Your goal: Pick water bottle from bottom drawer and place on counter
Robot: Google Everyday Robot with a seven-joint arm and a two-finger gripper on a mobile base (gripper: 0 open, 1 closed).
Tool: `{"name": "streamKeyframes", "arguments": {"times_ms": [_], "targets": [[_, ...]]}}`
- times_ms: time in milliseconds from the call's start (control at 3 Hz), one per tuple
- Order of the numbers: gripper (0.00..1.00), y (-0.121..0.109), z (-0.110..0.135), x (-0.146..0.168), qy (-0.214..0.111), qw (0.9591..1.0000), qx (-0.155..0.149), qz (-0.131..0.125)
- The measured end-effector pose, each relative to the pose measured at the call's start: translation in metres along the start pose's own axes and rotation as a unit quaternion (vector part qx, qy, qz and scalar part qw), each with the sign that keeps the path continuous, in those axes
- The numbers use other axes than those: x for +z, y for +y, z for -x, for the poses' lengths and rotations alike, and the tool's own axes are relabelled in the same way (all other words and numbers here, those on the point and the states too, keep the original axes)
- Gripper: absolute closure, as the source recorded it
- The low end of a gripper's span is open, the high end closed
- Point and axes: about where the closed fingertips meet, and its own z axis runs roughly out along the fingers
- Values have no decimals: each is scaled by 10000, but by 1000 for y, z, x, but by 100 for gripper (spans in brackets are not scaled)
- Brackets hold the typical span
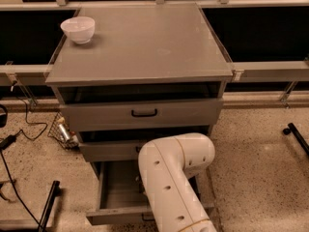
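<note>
A robot test lab, by its grey metal drawer cabinet (pixel 145 112), speckled floor (pixel 260 149), loose cables (pixel 21 129) and white arm (pixel 169 178) hiding its tool inside the bottom drawer (pixel 116 192).

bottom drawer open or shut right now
Open. The bottom drawer is pulled out, its grey floor showing from above. The arm reaches down into it and hides the claw.
</note>
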Motion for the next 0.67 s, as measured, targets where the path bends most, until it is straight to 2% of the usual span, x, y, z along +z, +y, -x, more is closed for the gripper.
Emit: {"name": "streamKeyframes", "arguments": {"times_ms": [333, 667], "targets": [[85, 0, 0, 0, 0, 10000, 0, 0], [100, 1, 0, 0, 0, 10000, -1, 5]]}}
